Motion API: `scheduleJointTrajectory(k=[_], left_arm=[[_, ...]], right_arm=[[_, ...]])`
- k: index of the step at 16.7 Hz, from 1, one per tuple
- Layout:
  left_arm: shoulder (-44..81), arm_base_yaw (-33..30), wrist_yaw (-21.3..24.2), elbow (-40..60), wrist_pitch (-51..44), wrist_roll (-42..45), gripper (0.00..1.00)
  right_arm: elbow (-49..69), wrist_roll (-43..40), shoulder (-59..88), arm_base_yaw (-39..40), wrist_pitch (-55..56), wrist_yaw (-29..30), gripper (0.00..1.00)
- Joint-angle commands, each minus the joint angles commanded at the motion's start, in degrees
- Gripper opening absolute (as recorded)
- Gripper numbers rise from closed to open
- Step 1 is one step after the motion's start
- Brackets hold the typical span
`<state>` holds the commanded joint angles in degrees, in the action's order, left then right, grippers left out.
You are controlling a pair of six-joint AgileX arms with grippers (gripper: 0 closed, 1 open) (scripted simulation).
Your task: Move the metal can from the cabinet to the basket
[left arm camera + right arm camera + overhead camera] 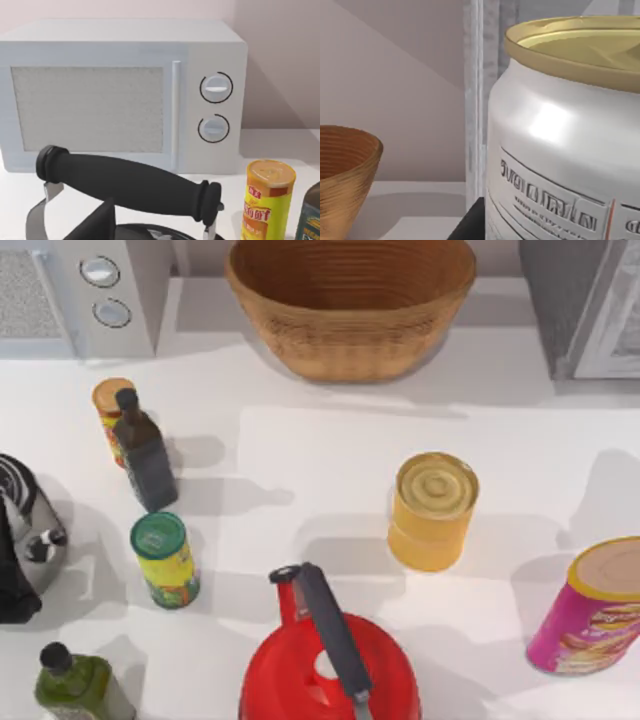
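Although we cannot tell our right claw's state, the metal can (560,140) looms close: rigid, smooth, likely slippery; we would grip mid-wall, basket (345,175) beyond.

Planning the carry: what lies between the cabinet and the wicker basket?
Top view: bare white tabletop between the dark-grey cabinet and tan woven basket.
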<state>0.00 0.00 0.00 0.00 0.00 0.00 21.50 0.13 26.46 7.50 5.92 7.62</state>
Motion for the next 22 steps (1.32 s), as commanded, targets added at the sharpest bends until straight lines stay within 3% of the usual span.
scheduleJointTrajectory(k=[14, 22], left_arm=[[0.00, 0.00, 0.00, 0.00, 0.00, 0.00, 1.00], [0.00, 0.00, 0.00, 0.00, 0.00, 0.00, 1.00]], right_arm=[[61.38, 0.58, 79.52, 20.47, 16.49, 21.43, 0.00], [80.64, 0.77, 104.02, 26.87, 21.71, 28.13, 0.00]])
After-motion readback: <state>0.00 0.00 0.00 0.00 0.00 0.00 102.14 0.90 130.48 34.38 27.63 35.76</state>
